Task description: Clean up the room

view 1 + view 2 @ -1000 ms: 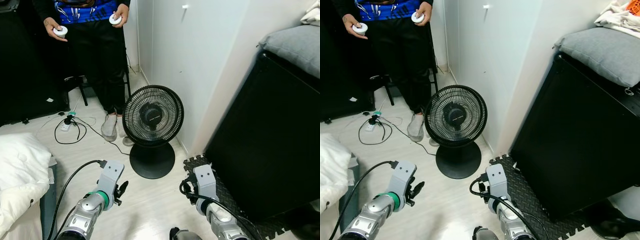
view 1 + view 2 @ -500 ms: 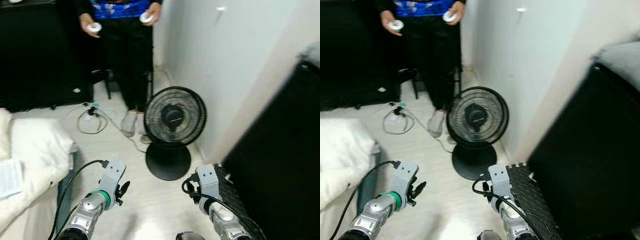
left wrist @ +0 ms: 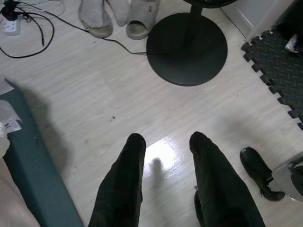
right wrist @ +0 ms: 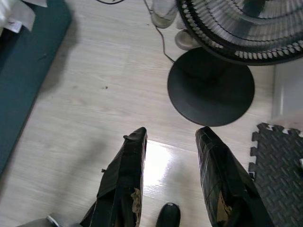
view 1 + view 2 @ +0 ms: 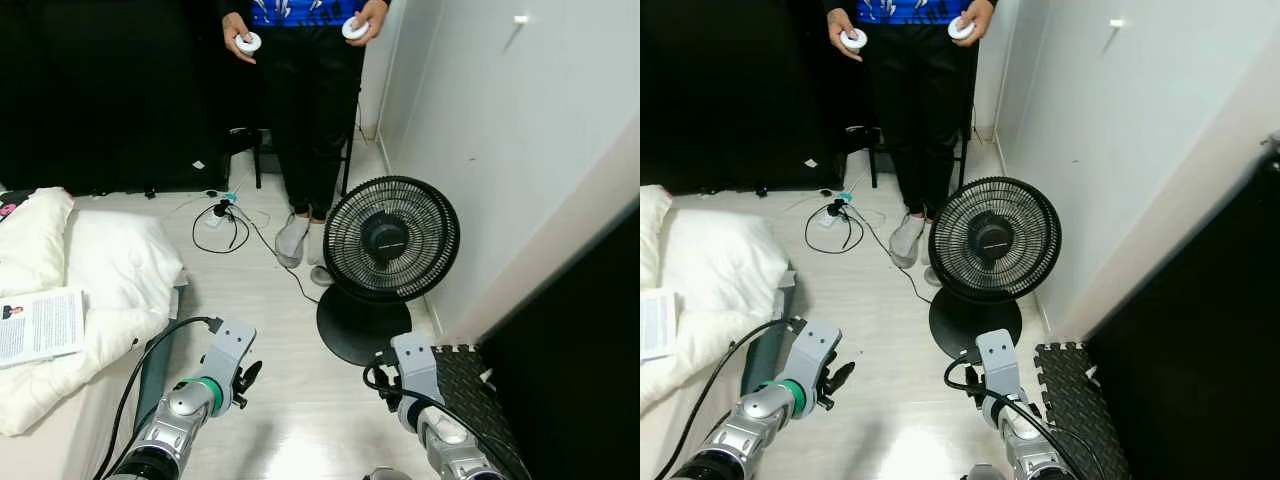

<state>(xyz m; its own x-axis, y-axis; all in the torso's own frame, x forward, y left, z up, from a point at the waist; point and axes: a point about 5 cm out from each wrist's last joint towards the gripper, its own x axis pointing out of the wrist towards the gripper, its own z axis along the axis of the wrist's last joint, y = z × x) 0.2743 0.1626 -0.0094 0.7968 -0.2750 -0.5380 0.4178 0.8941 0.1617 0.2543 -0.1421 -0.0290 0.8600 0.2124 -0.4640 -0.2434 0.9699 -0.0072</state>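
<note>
1. The left gripper (image 3: pixel 163 142) hangs low over bare floor (image 5: pixel 290 400) with its fingers (image 3: pixel 124 175) spread apart and nothing between them
2. The right gripper (image 4: pixel 170 137) sits alongside, just short of the fan's round base, its fingers (image 4: pixel 124 175) likewise parted and empty
3. No single item for tidying is picked out yet; the likeliest candidates are the open magazine (image 5: pixel 40 325) lying on the white bedding (image 5: pixel 110 290) at the robot's left, and the loose cable (image 5: pixel 225 225) with its power strip on the floor beyond
4. The black standing fan (image 5: pixel 390 240) is close ahead on the right, its cord trailing across the floor toward a person's feet; a step forward could snag that cord or knock the fan over
5. A person (image 5: pixel 315 100) stands just behind the fan holding two white controllers, so any forward reach risks crowding them
6. The foam mat (image 5: pixel 470 385) edge beside the dark cabinet on the right could catch a foot while turning
7. I judge the task barely begun, with nothing picked up so far
</note>
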